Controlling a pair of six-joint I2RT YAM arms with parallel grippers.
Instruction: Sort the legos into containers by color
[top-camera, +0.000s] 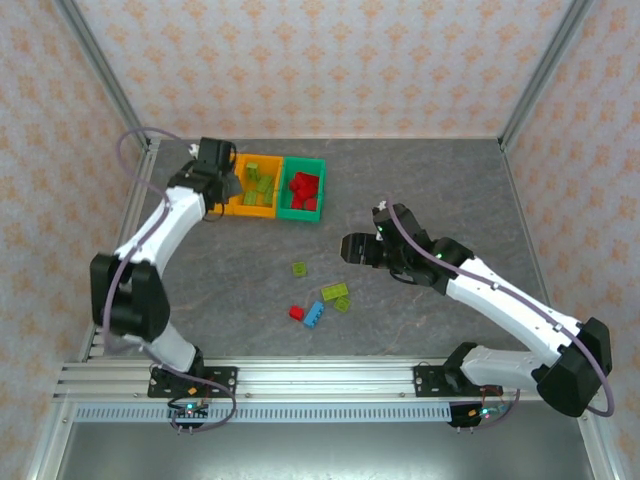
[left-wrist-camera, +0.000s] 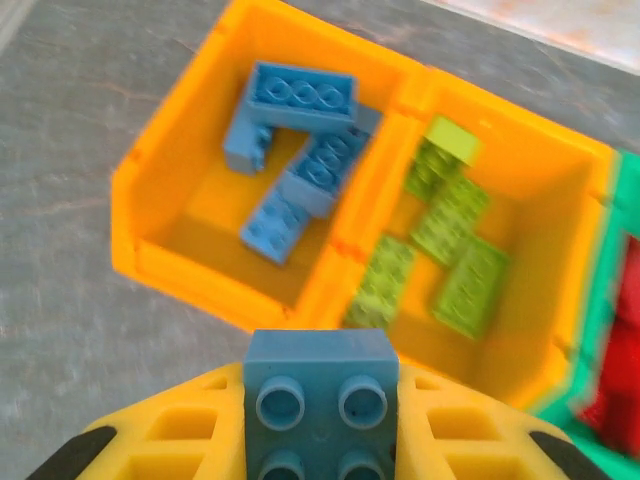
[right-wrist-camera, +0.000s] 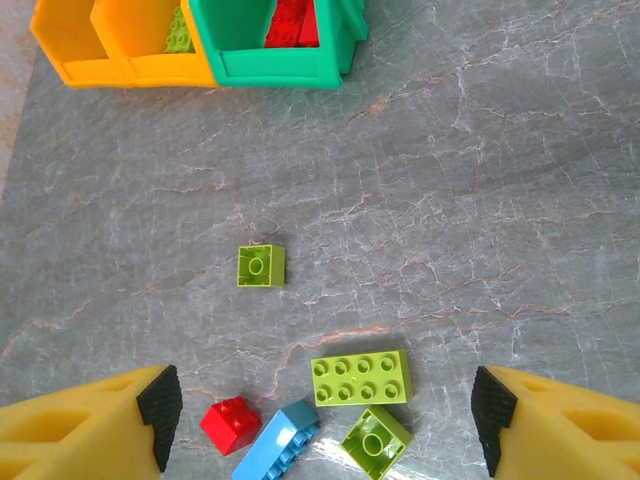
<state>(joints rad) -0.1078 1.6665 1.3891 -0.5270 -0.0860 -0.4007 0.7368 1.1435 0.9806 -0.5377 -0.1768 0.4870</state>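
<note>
Your left gripper (left-wrist-camera: 320, 445) is clamped on a blue brick (left-wrist-camera: 320, 395), poised at the near wall of the orange bins, roughly in line with the divider between the blue-filled bin (left-wrist-camera: 150, 200) and the lime-filled bin (left-wrist-camera: 585, 210). Let go here and it may bounce off the rim or land among the lime bricks (left-wrist-camera: 455, 250), so shift left first. Your right gripper (right-wrist-camera: 325, 420) hangs spread open over the loose bricks (right-wrist-camera: 361, 377) on the table (right-wrist-camera: 500, 200).
</note>
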